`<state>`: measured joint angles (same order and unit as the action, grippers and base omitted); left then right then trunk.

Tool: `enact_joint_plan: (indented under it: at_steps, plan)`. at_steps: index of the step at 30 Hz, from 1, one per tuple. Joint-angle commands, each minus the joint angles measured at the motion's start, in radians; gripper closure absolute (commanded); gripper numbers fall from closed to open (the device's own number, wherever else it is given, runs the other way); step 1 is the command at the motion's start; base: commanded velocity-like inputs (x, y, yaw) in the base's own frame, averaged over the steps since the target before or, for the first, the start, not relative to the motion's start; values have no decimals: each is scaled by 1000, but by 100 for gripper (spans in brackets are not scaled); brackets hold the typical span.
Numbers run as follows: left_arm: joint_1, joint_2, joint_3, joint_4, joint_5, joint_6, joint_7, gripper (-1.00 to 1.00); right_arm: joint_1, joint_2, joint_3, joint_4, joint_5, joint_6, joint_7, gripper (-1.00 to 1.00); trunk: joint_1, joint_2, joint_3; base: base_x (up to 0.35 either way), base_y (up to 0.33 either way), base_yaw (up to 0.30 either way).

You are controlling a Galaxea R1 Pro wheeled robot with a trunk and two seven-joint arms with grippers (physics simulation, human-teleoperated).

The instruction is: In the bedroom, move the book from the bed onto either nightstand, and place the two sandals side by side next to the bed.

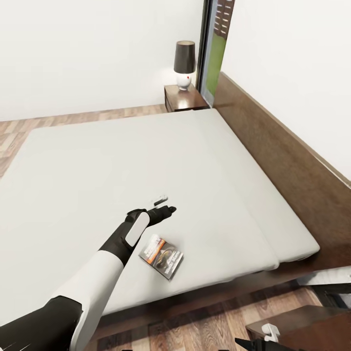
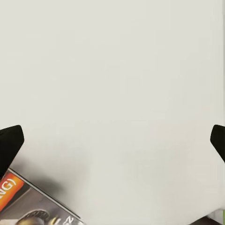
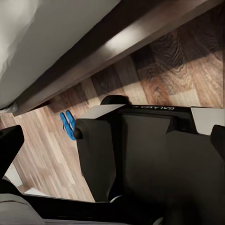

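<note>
Left arm reaches out low over the bed [image 1: 97, 161], its left tool [image 1: 163, 207] hovering just past the book [image 1: 162, 256]. Fingers [image 2: 9, 143] spread wide in the left wrist view, nothing between them, so the tool is open and empty. Book lies flat on the grey mattress near the bed's near edge, well away from the headboard-side corner, just beside the forearm and nearer the edge than the fingertips; its corner [image 2: 28, 206] peeks in under the tool in the left wrist view.

Right tool [image 3: 112, 136]: fingertips at the frame sides of the right wrist view, apart, nothing held; it looks down over the robot's own base at the floor beside the bed frame.

Progress: book not yet picked, so step one is not done. Both sandals [image 3: 68, 125] sit on the wood floor near the bed's side rail, close together and roughly parallel; whether that counts as placed I can't tell, too small.

Room: far nightstand [image 1: 183, 100] by the window at the far headboard corner carries a lamp [image 1: 184, 63], with some free top in front. Another dark wooden top [image 1: 302, 321] shows at the near headboard corner, likely the closer nightstand. Mattress around the book is bare, plenty of room for a grasp; the near edge is close, so a push outward could slide the book off.
</note>
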<state>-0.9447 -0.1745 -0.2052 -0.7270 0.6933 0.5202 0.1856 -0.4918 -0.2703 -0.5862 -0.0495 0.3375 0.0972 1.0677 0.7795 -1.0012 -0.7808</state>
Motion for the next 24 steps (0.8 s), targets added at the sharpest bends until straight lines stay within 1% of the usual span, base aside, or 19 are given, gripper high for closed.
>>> enact_joint_plan:
  at_steps: [1,8,24]
  plan:
    - [0,0,-1,-2,9,3,8,-100,0,0,-9,-1,6,11,4,-100,4,-8,-4,0,0,-120]
    - [0,0,-1,-2,9,3,8,-100,0,0,-9,-1,6,10,5,-100,31,-57,-26,0,0,-37]
    - [0,0,0,0,10,3,8,-100,0,0,-9,-1,6,11,6,-100,92,-169,-76,0,0,-2]
